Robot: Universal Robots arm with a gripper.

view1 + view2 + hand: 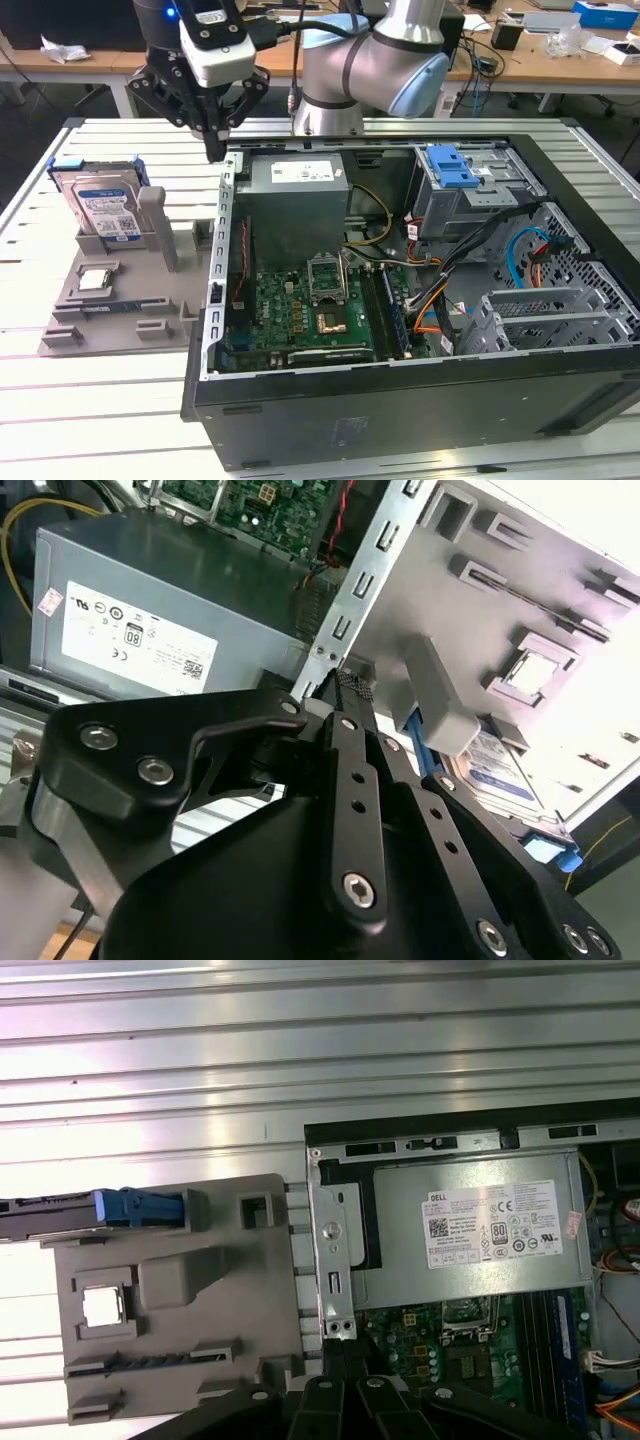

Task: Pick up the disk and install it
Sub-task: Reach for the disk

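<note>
My gripper (214, 150) hangs over the computer case's (400, 420) rim, jaws together, empty. The disk (104, 214) stands on edge in the grey fixture (140, 270) beside that case: silver body, blue-and-white barcoded label, blue carrier frame.

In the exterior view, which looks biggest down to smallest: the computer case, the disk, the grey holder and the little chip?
1. case
2. grey holder
3. disk
4. chip

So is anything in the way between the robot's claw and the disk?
Just one thing: a gray post stands beside the disk, on the side facing the gripper. Both stand upright in the gray holder. The disk's top looks free.
</note>
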